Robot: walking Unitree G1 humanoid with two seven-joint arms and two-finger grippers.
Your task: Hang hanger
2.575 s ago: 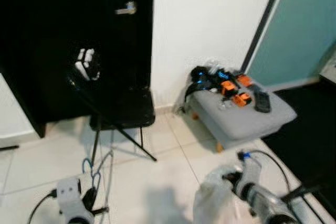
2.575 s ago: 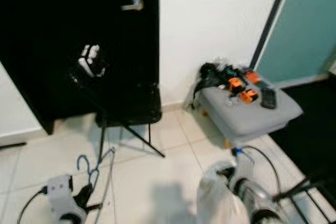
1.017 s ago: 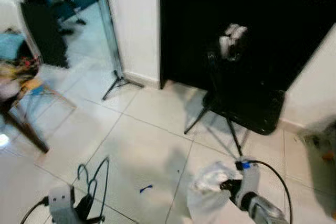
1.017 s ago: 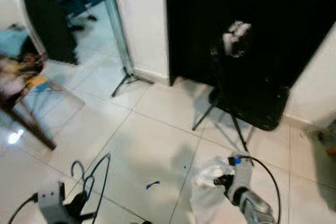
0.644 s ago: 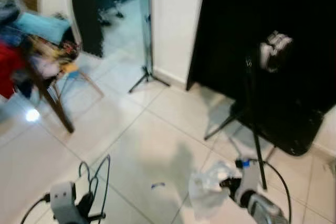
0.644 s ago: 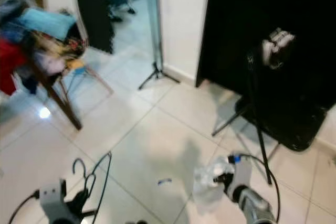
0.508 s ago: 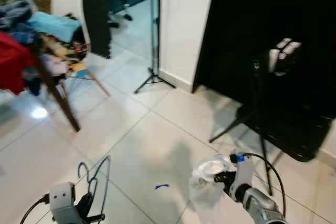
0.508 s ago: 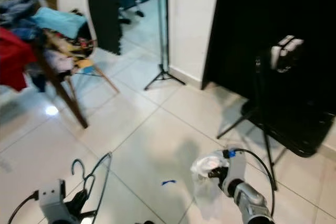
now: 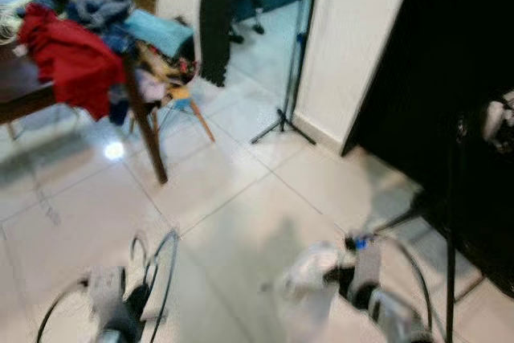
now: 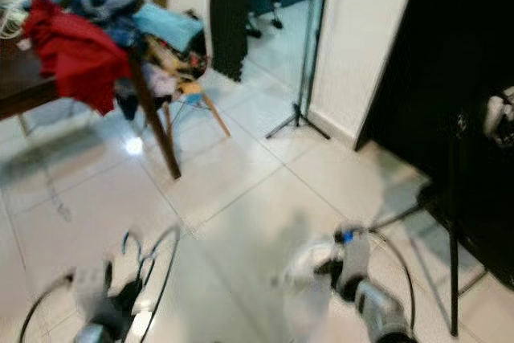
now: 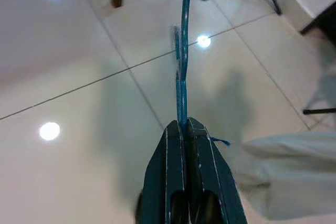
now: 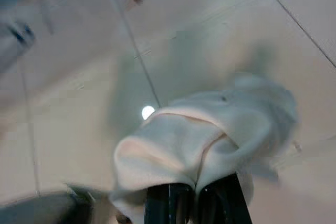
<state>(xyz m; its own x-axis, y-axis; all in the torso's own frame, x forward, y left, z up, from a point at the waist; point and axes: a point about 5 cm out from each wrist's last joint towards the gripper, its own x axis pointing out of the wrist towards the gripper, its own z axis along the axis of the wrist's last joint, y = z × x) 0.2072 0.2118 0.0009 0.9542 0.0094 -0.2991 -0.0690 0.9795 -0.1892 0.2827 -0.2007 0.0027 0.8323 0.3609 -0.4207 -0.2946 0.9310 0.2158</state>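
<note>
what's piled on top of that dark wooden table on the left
A red cloth drapes over the edge of the dark table, with bluish and patterned clothes heaped behind it. The tabletop beneath the pile is covered, and blur keeps the single pieces from being told apart.

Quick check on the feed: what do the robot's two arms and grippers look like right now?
Both arms are silver, each trailing a looping black cable. The left gripper has long dark fingers tapering to a narrow tip. The right gripper has black fingers, with a small blue fitting on that wrist.

I see glossy pale tiled floor (image 9: 241, 222) under both grippers; ahead of my left gripper (image 11: 182, 125), a dark table (image 9: 24, 90) heaped with clothes (image 9: 76, 54).
</note>
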